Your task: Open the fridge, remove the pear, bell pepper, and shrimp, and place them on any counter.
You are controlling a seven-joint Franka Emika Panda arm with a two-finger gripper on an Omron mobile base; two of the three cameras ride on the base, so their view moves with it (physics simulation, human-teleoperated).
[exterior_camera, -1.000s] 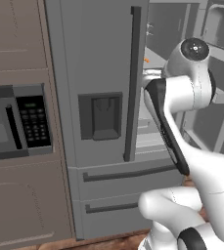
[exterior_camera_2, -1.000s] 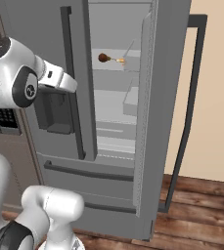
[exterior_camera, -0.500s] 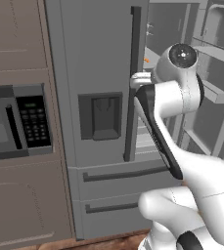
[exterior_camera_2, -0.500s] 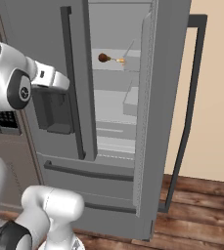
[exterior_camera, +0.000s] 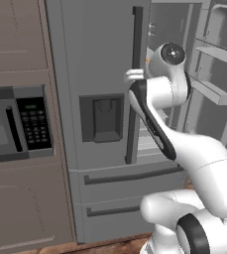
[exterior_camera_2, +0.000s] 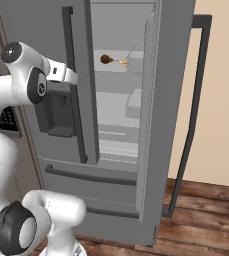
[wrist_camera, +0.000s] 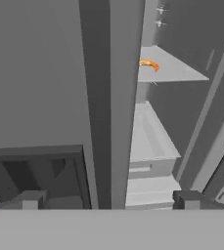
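- Hand view: nearest the camera, the end effector (wrist_camera: pixel 107 199) has its two dark fingertips spread wide, with nothing between them. They sit either side of the dark vertical bar handle (wrist_camera: pixel 101 102) of the fridge's closed left door.
- Past the handle, to its left, is the dark recessed dispenser panel (wrist_camera: pixel 35 171).
- To the right of the handle, the fridge interior shows pale shelves. The orange curved shrimp (wrist_camera: pixel 149 64) lies on an upper shelf (wrist_camera: pixel 169 68), close to the door edge.
- Left base view: the white arm (exterior_camera: pixel 159 124) rises from the lower right and bends toward the grey steel fridge (exterior_camera: pixel 95 59). The hand meets the fridge at the upper part of the handle.
- The fridge's right door stands open, its door shelves visible at the right edge.
- A grey microwave (exterior_camera: pixel 16 124) with a keypad sits in brown cabinets left of the fridge.
- Two drawers run across the bottom of the fridge.
- Right base view: on the upper shelf, a brownish-olive pear (exterior_camera_2: pixel 106 59) rests just beside a small orange shape, probably the shrimp. I cannot tell whether they touch.
- The open right door (exterior_camera_2: pixel 161 115) stands edge-on, with wood flooring (exterior_camera_2: pixel 206 220) beyond.
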